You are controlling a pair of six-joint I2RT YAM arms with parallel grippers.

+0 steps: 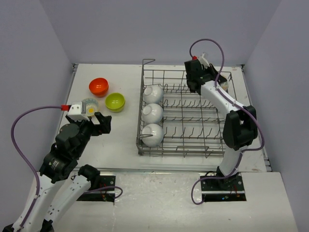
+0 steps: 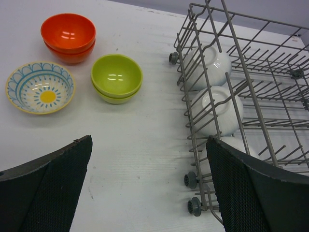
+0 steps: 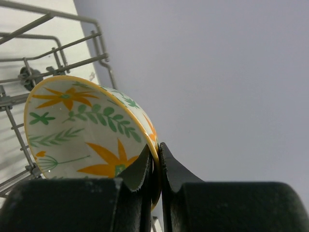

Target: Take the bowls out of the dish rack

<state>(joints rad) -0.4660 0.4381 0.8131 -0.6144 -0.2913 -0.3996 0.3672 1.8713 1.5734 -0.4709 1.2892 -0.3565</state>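
Observation:
The grey wire dish rack stands in the middle of the table. Three white bowls stand on edge in its left row and also show in the left wrist view. My right gripper is over the rack's far right corner, shut on the rim of a cream bowl with orange flowers and green leaves, one finger inside and one outside. My left gripper is open and empty above bare table left of the rack. Two stacked orange-red bowls, two stacked lime-green bowls and a blue-patterned cream bowl sit on the table.
The unloaded bowls cluster at the table's far left, partly behind my left wrist. The rack has small wheels along its left side and a taller post at its far left corner. Grey walls close in the table.

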